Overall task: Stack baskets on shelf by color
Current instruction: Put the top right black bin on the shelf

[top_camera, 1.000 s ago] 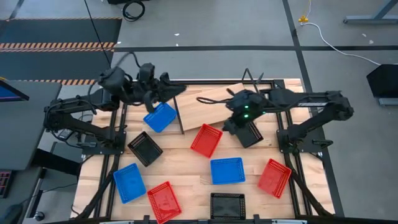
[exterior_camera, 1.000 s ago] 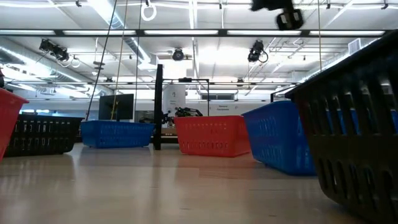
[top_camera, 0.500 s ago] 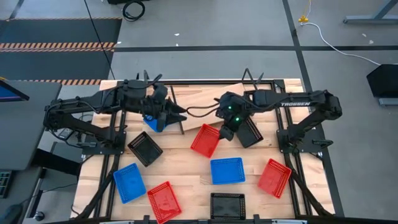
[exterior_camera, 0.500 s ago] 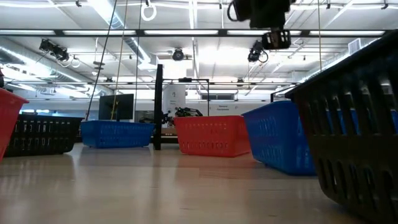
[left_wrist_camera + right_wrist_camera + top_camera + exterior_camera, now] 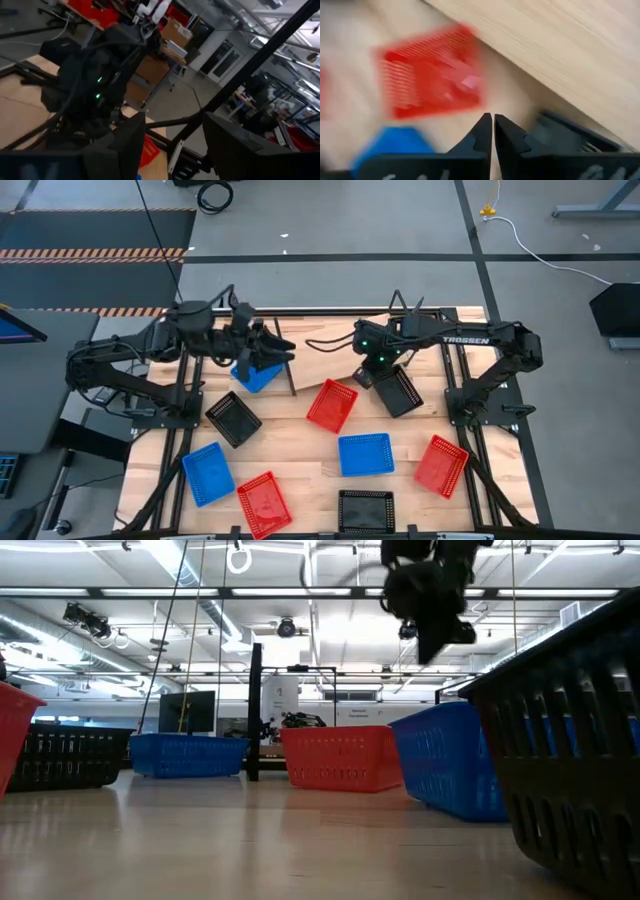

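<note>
The shelf [image 5: 340, 345], a slanted light plank, lies at the table's far middle. A blue basket [image 5: 255, 375] sits on the table by the shelf's left end, partly under my left arm. My left gripper [image 5: 283, 352] hovers open above it, nothing between its fingers [image 5: 125, 147]. My right gripper [image 5: 360, 377] is shut and empty, in the air between a red basket [image 5: 332, 405] and a black basket [image 5: 400, 390]. The right wrist view shows the same red basket [image 5: 432, 70] and black basket [image 5: 570, 135] lying below my right gripper [image 5: 493, 131].
Loose baskets lie on the table: black [image 5: 232, 418], blue [image 5: 207, 473], red [image 5: 264, 503], black [image 5: 365, 510], blue [image 5: 365, 453], red [image 5: 441, 465]. Black frame rails [image 5: 195, 395] run along both table sides.
My left gripper reached toward the table's right over the blue basket, then drew back a little toward the far edge; the basket now lies partly under the arm. My right gripper swung left toward the red basket, then back toward the shelf, and has come lower in the low view.
</note>
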You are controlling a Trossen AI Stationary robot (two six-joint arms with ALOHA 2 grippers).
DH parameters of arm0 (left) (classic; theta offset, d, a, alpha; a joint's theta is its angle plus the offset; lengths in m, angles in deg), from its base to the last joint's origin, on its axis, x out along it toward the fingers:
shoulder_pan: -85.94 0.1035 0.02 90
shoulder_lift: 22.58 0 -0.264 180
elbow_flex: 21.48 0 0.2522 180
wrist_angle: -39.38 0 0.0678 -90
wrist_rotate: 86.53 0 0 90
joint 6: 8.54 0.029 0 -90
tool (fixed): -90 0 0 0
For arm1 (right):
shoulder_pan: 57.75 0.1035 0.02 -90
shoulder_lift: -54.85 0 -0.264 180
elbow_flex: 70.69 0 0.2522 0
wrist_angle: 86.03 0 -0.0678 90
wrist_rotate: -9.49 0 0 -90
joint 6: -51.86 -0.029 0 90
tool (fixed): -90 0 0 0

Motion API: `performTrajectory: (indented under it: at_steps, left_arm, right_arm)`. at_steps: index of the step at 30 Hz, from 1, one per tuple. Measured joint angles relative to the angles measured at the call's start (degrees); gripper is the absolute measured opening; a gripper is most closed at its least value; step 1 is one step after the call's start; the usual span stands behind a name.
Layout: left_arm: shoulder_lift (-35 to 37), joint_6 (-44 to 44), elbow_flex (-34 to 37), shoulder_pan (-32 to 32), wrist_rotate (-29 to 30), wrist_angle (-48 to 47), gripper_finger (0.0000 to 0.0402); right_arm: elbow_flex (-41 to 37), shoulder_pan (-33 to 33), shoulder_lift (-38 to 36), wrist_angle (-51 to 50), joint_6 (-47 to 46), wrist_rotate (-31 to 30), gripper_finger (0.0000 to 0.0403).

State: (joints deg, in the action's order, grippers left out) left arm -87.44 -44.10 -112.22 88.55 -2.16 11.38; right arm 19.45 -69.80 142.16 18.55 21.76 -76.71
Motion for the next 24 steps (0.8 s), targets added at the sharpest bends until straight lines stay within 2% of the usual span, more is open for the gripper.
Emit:
performTrajectory:
  at_steps: [4,8,11,16,20,24]
  left_arm:
    - [1.37,0.25,0.02,-0.24,0.90,-1.97,0.0195]
    - [1.71,0.70,0.09,-0.24,0.94,-4.12,0.0193]
    - [1.89,0.84,0.12,-0.24,0.92,-5.64,0.0194]
    - [1.95,2.69,0.12,-0.24,0.88,-7.87,0.0190]
    - [1.95,4.55,0.09,-0.24,0.87,-7.71,0.0192]
    - [1.95,7.06,0.09,-0.24,0.88,-8.38,0.0193]
  right_arm:
    - [-0.48,-0.94,-0.50,-7.14,1.81,-0.92,0.0062]
    - [-2.50,0.32,-2.29,-12.38,1.83,-0.79,0.0114]
    - [-4.97,2.30,-3.61,-16.78,0.83,0.26,0.0158]
    - [-9.24,7.59,-7.77,-17.54,-5.15,3.07,0.0216]
    - [-12.57,13.33,-11.34,-16.54,-4.62,2.58,0.0239]
    - [-15.77,19.43,-13.95,-15.76,4.79,0.09,0.0241]
